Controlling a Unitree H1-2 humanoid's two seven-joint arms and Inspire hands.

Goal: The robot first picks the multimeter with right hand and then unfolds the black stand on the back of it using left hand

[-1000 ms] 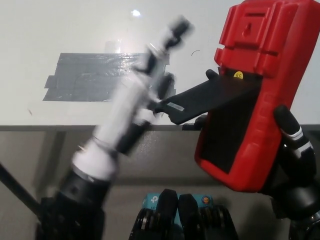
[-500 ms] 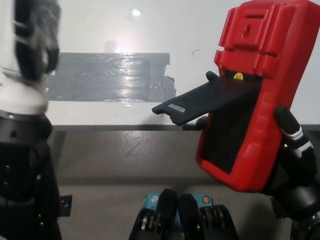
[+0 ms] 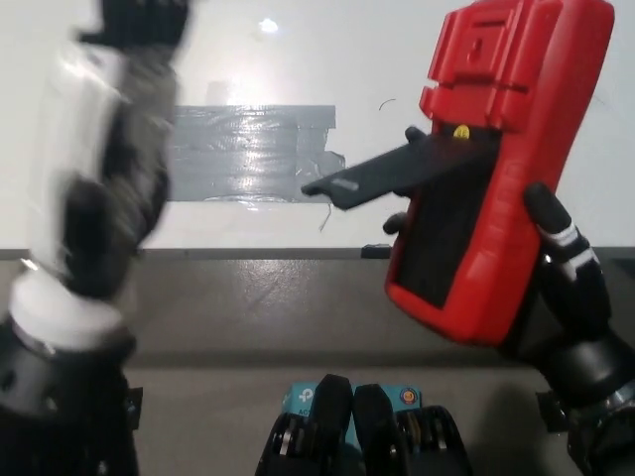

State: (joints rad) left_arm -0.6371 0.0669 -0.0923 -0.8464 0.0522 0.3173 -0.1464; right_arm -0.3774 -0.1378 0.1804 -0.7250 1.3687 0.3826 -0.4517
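I see the white table (image 3: 298, 59) with its grey tape patch (image 3: 253, 154) at 12 o'clock, and my blurred left hand (image 3: 99, 188) at 9 o'clock; I cannot tell its finger state. At 3 o'clock my right hand (image 3: 566, 307) grips the red multimeter (image 3: 496, 169), back facing me, its black stand (image 3: 382, 174) swung out toward 9 o'clock.

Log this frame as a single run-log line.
right robot hand: holding red multimeter | black stand: unfolded | left robot hand: blurred, apart from stand
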